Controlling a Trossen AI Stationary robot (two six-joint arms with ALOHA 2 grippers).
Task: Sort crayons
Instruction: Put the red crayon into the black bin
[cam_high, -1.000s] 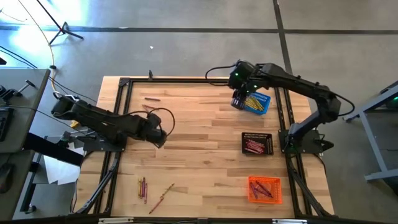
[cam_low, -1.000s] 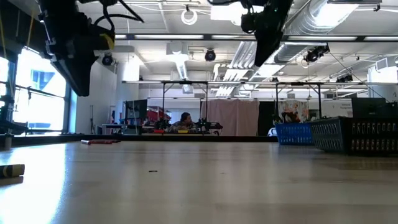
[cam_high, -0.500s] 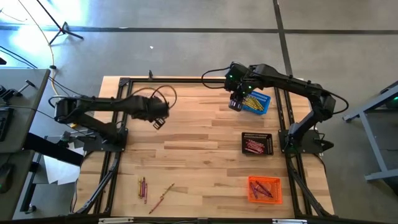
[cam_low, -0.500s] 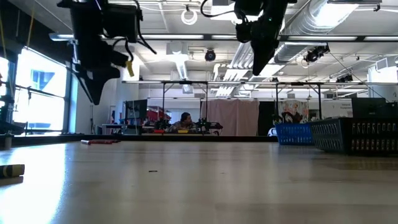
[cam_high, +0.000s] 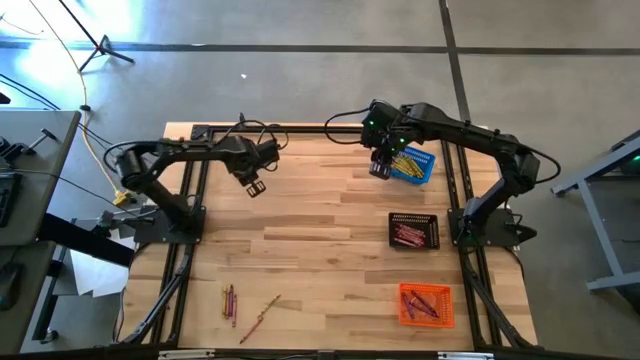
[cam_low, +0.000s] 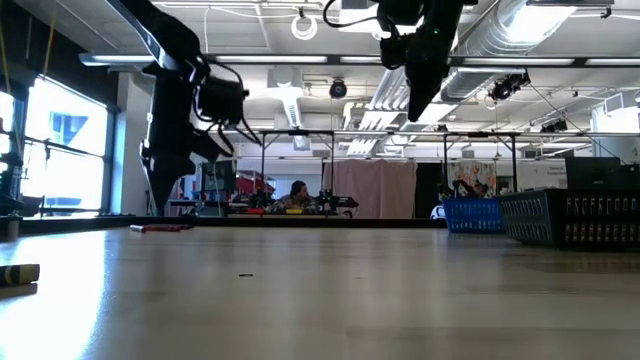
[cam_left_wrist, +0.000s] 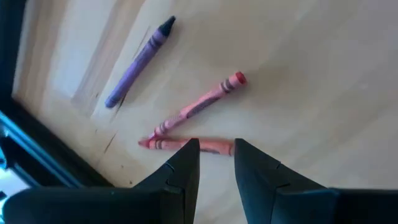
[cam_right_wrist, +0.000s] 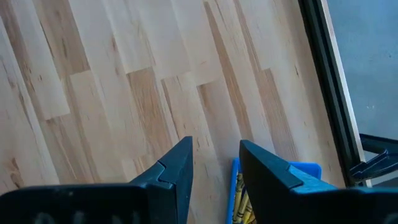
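A purple crayon (cam_left_wrist: 138, 62) and two red-pink crayons (cam_left_wrist: 199, 107) (cam_left_wrist: 180, 144) lie flat on the wooden table near its far left corner. One red crayon also shows in the low view (cam_high: 243, 158). My left gripper (cam_high: 254, 186) hovers over them, open and empty; in its wrist view (cam_left_wrist: 216, 148) its fingertips stand above the nearer red crayon. My right gripper (cam_high: 379, 167) is open and empty, held high beside the left side of the blue basket (cam_high: 414, 165) of yellow crayons, whose edge shows in the right wrist view (cam_right_wrist: 273, 186).
A black basket (cam_high: 413, 230) of red crayons stands at the right, and an orange basket (cam_high: 426, 304) of crayons at the near right. More loose crayons (cam_high: 230, 300) (cam_high: 261, 314) lie at the near left. A black frame rail (cam_high: 192, 170) runs along the table's edges.
My left gripper has swung from the left middle of the table toward the far edge, to a spot over the crayons at the far left. My right gripper has sunk a little beside the blue basket, then kept still.
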